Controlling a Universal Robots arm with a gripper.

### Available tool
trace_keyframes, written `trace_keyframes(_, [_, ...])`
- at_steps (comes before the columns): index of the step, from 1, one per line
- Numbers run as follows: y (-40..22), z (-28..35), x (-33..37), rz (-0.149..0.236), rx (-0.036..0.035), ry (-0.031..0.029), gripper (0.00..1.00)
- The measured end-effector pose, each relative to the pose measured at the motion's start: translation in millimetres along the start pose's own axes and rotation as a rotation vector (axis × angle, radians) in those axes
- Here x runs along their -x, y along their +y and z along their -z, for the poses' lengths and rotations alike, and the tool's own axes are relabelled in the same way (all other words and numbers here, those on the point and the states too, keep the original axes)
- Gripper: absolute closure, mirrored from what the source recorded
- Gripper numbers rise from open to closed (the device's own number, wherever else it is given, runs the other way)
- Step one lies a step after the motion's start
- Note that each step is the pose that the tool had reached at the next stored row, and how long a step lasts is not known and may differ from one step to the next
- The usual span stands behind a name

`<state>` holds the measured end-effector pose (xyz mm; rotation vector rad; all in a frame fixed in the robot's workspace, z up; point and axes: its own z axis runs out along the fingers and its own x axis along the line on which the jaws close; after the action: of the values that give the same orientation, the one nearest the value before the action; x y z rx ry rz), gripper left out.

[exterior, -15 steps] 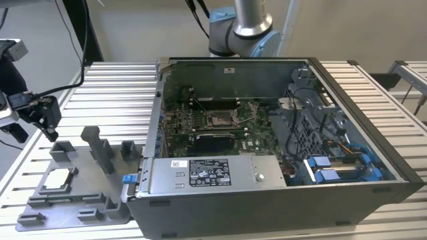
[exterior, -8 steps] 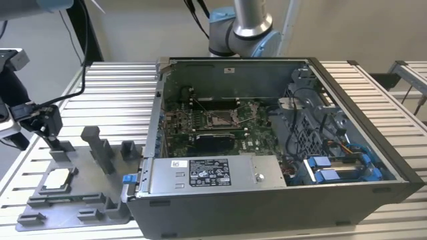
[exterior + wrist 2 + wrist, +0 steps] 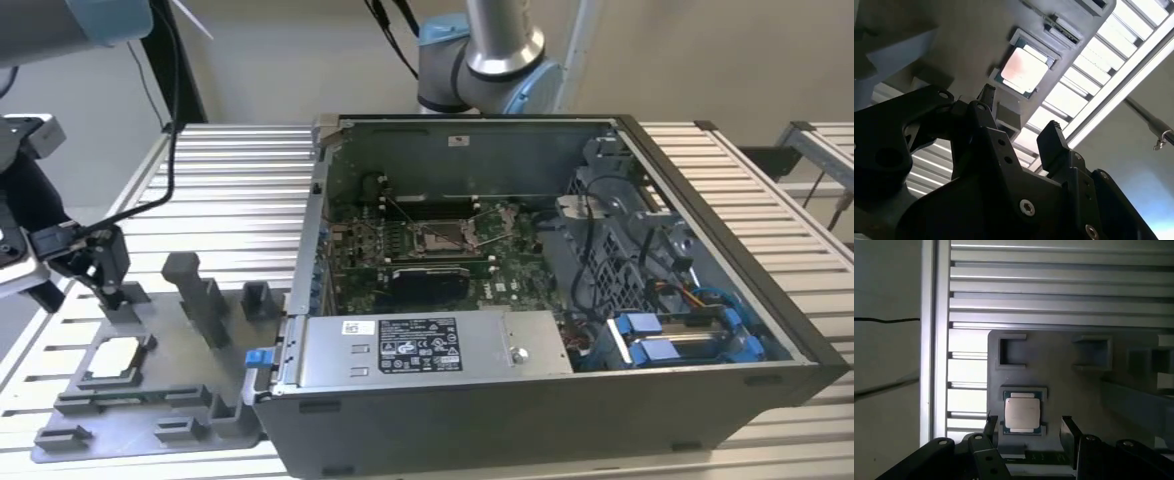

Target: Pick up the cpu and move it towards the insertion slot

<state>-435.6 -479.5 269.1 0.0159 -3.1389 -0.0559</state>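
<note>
I see the pincer [image 3: 1028, 426] wide open, gripping nothing, hovering over the cpu [image 3: 1023, 413]. The cpu lies flat in its grey tray [image 3: 1064, 375] recess on the worktop [image 3: 227, 160]. The insertion slot [image 3: 441, 237] is well apart, inside the open case [image 3: 534, 420].

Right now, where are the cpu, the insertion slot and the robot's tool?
cpu [image 3: 1023, 412], first wrist view, middle of its pale silver face.
insertion slot [image 3: 441, 237], exterior view, dark centre inside its metal frame.
tool [image 3: 1028, 419], first wrist view, midway between its open fingertips.
</note>
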Motion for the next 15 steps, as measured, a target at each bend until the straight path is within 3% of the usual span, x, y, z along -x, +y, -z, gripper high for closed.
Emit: trace_keyframes(15, [-1.3, -27.4, 0.1, 0.000, -0.0001, 0.0000, 0.00])
